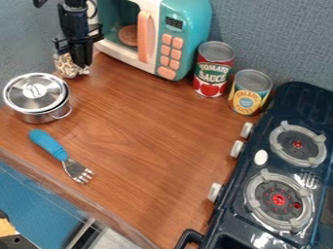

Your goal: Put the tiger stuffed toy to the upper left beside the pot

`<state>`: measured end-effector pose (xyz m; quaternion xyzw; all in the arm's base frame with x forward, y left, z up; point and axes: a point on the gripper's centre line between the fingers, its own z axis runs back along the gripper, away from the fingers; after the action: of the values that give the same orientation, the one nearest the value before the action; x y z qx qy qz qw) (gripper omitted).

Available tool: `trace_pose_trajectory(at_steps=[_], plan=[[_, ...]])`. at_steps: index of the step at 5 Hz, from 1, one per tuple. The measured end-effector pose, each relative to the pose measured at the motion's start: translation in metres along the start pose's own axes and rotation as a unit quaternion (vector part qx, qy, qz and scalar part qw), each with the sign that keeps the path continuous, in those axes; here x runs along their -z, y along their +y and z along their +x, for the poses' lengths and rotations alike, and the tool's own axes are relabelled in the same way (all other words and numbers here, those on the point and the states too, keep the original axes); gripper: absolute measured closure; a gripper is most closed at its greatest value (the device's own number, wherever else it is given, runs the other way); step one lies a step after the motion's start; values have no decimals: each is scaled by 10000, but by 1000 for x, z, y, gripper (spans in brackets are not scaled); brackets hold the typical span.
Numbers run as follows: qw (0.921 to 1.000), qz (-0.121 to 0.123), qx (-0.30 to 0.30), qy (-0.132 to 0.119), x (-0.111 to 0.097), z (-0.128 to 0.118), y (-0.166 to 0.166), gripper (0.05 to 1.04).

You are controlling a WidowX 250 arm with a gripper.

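The tan-and-white patterned stuffed tiger (66, 66) is at the black gripper (79, 59), near the lidded silver metal pot (40, 116); grip and opening cannot be told. Settling it gently before a straight lift should avoid toppling it.

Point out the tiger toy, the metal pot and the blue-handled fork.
Tiger toy (65, 67): camera view, on its patterned body.
Metal pot (43, 117): camera view, on its side wall below the lid.
Blue-handled fork (47, 144): camera view, on its handle.
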<state>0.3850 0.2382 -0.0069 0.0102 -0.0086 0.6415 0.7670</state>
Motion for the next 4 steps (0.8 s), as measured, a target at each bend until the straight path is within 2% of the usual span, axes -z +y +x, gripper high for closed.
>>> trace_pose_trajectory(at_steps=[1,3,4], plan=[[9999,25,-148,30,2,1,1,756],[9998,85,-151,137,2,-1,1,156],[9994,55,-144,301,7,-9,3,74]])
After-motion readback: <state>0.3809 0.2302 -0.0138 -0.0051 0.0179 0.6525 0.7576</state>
